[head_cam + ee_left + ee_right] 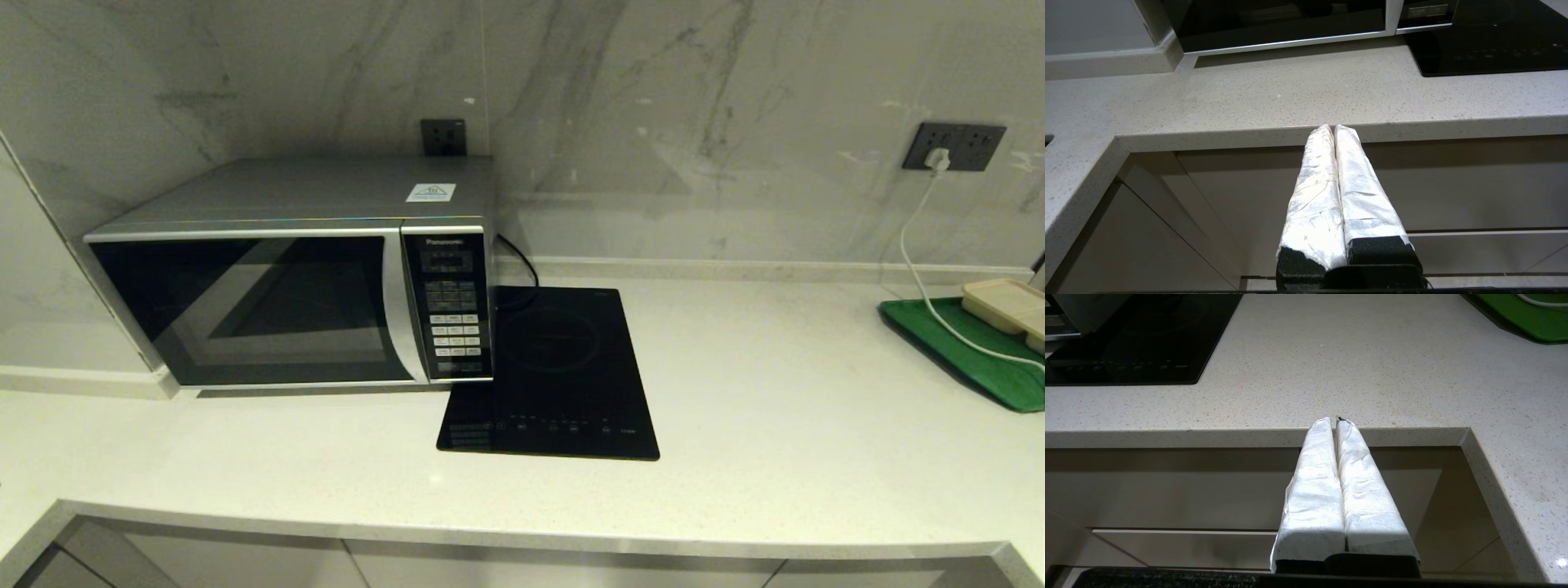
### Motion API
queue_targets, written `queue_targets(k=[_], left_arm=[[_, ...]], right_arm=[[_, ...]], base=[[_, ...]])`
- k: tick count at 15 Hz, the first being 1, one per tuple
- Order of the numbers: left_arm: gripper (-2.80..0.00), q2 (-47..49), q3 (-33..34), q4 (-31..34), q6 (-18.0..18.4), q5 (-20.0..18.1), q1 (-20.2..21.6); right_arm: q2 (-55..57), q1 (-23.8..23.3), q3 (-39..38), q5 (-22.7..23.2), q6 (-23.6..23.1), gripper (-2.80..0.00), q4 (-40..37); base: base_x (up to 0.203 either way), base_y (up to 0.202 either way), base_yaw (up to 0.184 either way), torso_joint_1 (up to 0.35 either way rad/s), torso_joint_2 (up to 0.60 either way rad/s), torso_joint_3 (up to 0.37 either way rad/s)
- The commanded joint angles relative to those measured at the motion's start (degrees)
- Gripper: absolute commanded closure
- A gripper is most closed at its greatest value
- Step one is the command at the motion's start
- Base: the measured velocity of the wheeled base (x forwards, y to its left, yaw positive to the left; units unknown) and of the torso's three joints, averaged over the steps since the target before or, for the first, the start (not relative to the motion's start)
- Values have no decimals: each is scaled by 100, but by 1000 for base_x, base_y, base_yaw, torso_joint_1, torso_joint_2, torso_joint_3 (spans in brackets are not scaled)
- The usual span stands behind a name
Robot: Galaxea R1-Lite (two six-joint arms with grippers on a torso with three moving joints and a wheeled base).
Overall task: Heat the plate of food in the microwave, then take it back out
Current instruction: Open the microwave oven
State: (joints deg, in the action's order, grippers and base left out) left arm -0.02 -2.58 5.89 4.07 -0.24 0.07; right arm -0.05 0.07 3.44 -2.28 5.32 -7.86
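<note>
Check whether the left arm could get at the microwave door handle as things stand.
Probably yes: the left pincer sits shut above the counter edge, and bare counter lies between it and the closed microwave; nothing blocks its handle.

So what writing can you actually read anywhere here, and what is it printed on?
"Panasonic": top of the button panel of the microwave.
White sticker on the microwave's top: a blue sign, print too small to read.
Microwave buttons and display: too blurred to read.
Touch-control markings along the front of the black cooktop: too small to read.
Nothing else bears text.
</note>
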Motion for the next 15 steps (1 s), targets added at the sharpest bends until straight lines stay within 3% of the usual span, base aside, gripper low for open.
queue_targets(k=[1,3,5,9,12,13,15], left_arm=[[0,18,-48,64,58,-3,16],[0,381,-621,121,-30,6,2],[0,1056,-1970,358,-347,-21,-37],[0,3423,-3950,1307,-1083,-175,-193],[0,5005,-4944,1329,-1742,-1317,-268],[0,5550,-5095,1100,-1969,-1964,-215],[0,6547,-5243,493,-2269,-3725,164]], right_arm=[[5,1,-1,-1,5,0,-5],[5,1,-1,-1,5,0,-5],[5,1,-1,-1,5,0,-5],[5,1,-1,-1,5,0,-5],[5,1,-1,-1,5,0,-5],[5,1,-1,-1,5,0,-5],[5,1,-1,-1,5,0,-5]], base=[[0,0,0,0,0,0],[0,0,0,0,0,0],[0,0,0,0,0,0],[0,0,0,0,0,0],[0,0,0,0,0,0],[0,0,0,0,0,0],[0,0,0,0,0,0]])
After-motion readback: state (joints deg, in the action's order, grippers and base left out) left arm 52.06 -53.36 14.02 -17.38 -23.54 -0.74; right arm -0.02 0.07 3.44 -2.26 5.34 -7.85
